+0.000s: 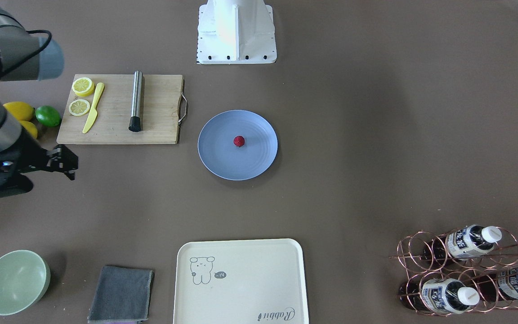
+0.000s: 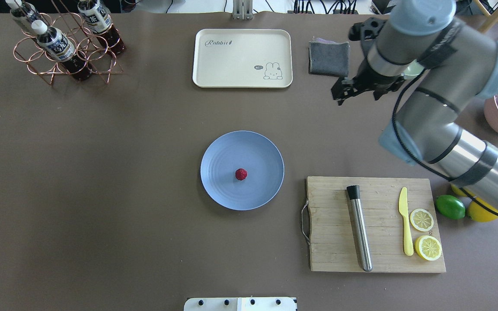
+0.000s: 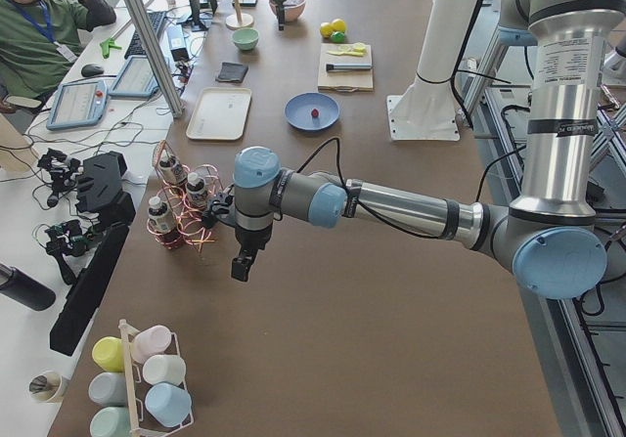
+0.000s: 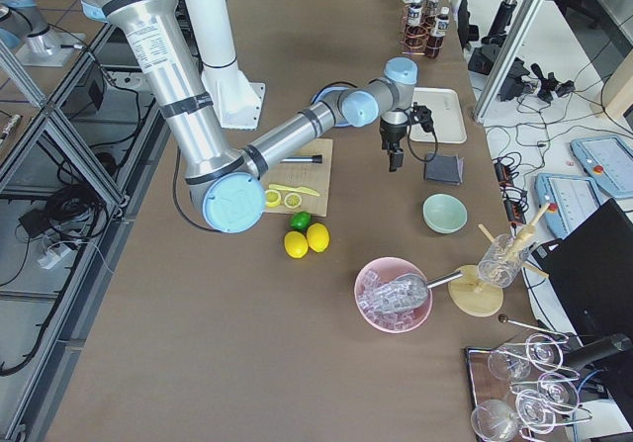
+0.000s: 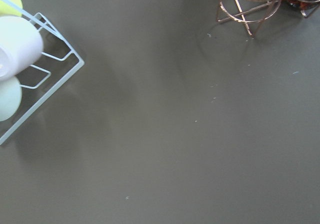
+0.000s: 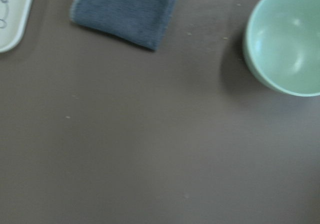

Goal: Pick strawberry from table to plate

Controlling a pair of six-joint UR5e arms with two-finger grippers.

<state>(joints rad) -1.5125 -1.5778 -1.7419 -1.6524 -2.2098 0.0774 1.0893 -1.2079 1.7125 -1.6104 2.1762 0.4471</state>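
The small dark red strawberry (image 1: 239,141) (image 2: 241,174) lies near the middle of the round blue plate (image 1: 216,155) (image 2: 221,190), which sits on the brown table (image 1: 353,135). My right gripper (image 1: 66,163) (image 2: 343,91) hangs well off to the side of the plate, near the grey cloth, and looks open with nothing in it. The right wrist view shows only table, cloth, bowl and a corner of the tray. My left gripper (image 3: 241,266) shows only in the exterior left view, near the bottle rack, far from the plate; I cannot tell its state.
A wooden cutting board (image 2: 378,259) holds a steel rod (image 2: 360,231), a yellow knife and lemon halves. A lime (image 2: 450,207) and lemons lie beside it. A cream tray (image 2: 242,58), grey cloth (image 2: 328,58), green bowl (image 1: 14,281) and copper bottle rack (image 2: 61,47) stand along the far edge.
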